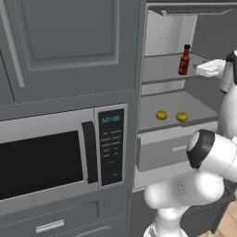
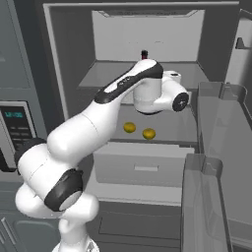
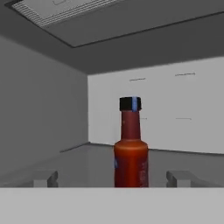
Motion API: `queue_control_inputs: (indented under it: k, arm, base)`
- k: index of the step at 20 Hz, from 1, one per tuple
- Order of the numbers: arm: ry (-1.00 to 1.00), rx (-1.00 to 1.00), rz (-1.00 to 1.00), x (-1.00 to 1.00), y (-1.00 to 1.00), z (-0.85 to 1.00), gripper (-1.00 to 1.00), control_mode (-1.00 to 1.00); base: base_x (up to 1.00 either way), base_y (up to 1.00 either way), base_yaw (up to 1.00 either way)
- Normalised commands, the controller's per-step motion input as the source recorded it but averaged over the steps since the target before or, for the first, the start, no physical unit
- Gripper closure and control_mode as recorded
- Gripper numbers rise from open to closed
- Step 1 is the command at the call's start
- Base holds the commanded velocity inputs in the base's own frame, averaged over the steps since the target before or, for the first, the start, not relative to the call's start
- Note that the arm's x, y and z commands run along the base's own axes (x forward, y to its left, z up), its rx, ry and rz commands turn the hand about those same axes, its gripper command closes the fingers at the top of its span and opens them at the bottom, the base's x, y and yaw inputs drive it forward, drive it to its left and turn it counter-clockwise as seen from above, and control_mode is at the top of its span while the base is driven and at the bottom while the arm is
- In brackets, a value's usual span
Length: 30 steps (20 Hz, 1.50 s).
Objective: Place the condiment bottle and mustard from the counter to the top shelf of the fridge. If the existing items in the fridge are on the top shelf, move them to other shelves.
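Dark-red condiment bottle (image 1: pixel 184 60) stands upright on the top shelf (image 1: pixel 159 69); your gripper (image 3: pixel 113 178) is spread, empty; mustard remains.

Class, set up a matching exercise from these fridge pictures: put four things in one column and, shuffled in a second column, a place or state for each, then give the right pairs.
Things:
1. sauce bottle
2. two lemons
3. microwave
4. fridge drawer

Places or states:
A. under the shelf that holds the fruit, closed
B. upright on the top shelf of the fridge
C. set in the dark cabinets left of the open fridge, clock lit
D. side by side on the second shelf

Pairs: 1-B, 2-D, 3-C, 4-A
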Motion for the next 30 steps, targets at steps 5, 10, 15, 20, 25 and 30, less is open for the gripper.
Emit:
queue_control_inputs:
  k: [5, 10, 15, 20, 25, 30]
  arm:
    - [-0.10, 0.00, -0.11, -1.00, 0.01, 0.10, -1.00, -1.00]
    - [-0.14, -0.06, -0.12, -1.00, 0.23, 0.10, -1.00, -1.00]
    - [-0.12, -0.17, -0.11, -1.00, 0.51, 0.03, -1.00, -1.00]
    - [-0.05, -0.29, -0.06, -1.00, 0.74, 0.02, -1.00, -1.00]
    - [0.04, -0.28, 0.00, -1.00, 0.43, 0.24, -1.00, -1.00]
    - [0.23, -0.38, 0.01, -1.00, 0.16, 0.02, -1.00, -1.00]
  base:
    - [0.00, 0.00, 0.00]
    - [0.00, 0.00, 0.00]
    - [0.00, 0.00, 0.00]
    - [0.00, 0.00, 0.00]
    - [0.00, 0.00, 0.00]
    - [0.00, 0.00, 0.00]
